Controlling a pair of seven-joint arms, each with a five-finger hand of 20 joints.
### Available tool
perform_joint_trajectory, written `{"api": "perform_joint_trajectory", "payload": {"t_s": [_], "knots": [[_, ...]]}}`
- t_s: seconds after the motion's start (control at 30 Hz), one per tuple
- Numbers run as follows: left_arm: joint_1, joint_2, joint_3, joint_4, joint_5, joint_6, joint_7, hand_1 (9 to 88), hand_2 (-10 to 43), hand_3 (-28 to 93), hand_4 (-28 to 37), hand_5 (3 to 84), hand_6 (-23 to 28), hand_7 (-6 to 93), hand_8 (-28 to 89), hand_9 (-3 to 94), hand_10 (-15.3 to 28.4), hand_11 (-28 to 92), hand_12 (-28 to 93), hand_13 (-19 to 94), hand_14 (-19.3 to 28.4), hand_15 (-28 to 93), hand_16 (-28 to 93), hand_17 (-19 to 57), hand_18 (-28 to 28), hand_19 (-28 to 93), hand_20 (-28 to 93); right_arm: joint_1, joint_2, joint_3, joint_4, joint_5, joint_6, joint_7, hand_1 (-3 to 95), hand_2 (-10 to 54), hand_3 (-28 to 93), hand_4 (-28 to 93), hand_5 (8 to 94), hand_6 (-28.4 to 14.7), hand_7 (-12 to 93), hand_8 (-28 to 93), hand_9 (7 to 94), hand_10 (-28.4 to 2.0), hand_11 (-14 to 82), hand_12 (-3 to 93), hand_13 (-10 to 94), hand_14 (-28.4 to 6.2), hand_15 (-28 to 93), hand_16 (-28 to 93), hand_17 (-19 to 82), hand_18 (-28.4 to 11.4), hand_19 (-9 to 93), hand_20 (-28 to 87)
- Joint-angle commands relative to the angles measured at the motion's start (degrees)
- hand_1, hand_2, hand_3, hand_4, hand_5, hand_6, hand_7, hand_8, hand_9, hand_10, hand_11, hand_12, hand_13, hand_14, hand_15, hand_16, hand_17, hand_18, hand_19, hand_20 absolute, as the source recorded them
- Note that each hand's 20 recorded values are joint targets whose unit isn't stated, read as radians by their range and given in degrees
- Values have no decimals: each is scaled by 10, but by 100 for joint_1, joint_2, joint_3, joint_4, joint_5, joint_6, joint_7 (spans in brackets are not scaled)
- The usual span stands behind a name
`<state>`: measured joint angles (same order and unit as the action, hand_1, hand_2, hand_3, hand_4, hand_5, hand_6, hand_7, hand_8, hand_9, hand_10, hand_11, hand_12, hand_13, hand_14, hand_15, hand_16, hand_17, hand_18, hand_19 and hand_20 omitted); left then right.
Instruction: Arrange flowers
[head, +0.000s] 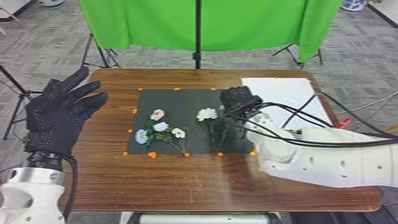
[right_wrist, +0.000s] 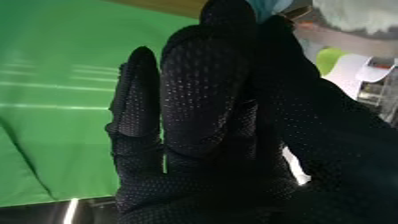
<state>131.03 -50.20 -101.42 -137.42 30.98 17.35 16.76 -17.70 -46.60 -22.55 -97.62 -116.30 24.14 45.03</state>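
In the head view, a dark mat (head: 182, 100) lies on the table. On its left half, a pink flower (head: 157, 114), a pale blue flower (head: 161, 126), a blue flower (head: 141, 136) and a small white flower (head: 179, 133) lie grouped with green stems. A larger white flower (head: 206, 114) lies alone near the middle. My left hand (head: 58, 117) is open off the table's left side. My right hand (head: 238, 97) is over the mat's right edge, right of the large white flower. In the right wrist view, my right hand (right_wrist: 200, 95) is mostly closed, its fingers curled, the thumb close beside them.
A white sheet (head: 280, 90) lies at the table's back right, with a red object (head: 345, 122) near the right edge. Orange spots line the mat's border. Cables loop over my right arm. Behind the brown table (head: 169, 185) hangs a green cloth (head: 249, 25) on a stand.
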Motion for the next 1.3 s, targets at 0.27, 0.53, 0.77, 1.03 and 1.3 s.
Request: {"api": "perform_joint_trajectory", "payload": {"t_s": [0.27, 0.53, 0.77, 1.03, 1.3], "knots": [[35, -53, 27, 53, -2, 5, -69, 191, 109, 747, -283, 361, 103, 126, -83, 305, 203, 289, 110, 256, 284, 625, -131, -58, 269, 665, 173, 9, 47, -149, -37, -183, -212, -7, 533, -95, 765, -283, 721, 17, 447, -33, 910, -53, 183, 339, 845, -16, 586, 197, 396, -155, 903, 109], [85, -45, 0, 35, -26, 60, -36, 191, 108, 749, -283, 361, 103, 126, -83, 305, 203, 289, 110, 255, 284, 625, -131, -58, 269, 666, 173, -3, -5, -141, -71, -221, -463, -64, 524, -95, 769, -283, 707, 19, 419, -52, 895, -59, 160, 344, 820, -22, 585, 194, 371, -158, 893, 105], [110, -14, -2, 33, -40, 64, -34, 202, 106, 755, -283, 363, 103, 126, -83, 306, 203, 289, 110, 256, 284, 625, -131, -57, 268, 665, 172, 112, -41, -381, -87, -429, -179, 154, 482, -95, 786, -283, 651, 9, 323, -69, 847, -71, 138, 336, 775, -28, 585, 212, 336, -166, 875, 110], [51, -28, 5, 58, -38, 59, -106, 207, 104, 755, -283, 363, 104, 127, -84, 306, 203, 291, 110, 255, 284, 626, -131, -57, 269, 666, 172, 133, 23, -343, -162, -345, -348, 106, 445, -95, 829, -283, 597, 2, 230, -155, 746, -96, 203, 253, 716, -40, 595, 229, 295, -180, 857, 142], [58, -21, 10, 59, -37, 42, -130, 206, 104, 755, -283, 363, 103, 127, -84, 305, 204, 290, 109, 256, 284, 626, -131, -57, 269, 667, 171, 96, 48, -266, -228, -306, -466, 163, 403, -95, 855, -282, 562, -7, 209, -150, 689, -122, 285, 169, 695, -60, 627, 194, 285, -189, 851, 167]]}}
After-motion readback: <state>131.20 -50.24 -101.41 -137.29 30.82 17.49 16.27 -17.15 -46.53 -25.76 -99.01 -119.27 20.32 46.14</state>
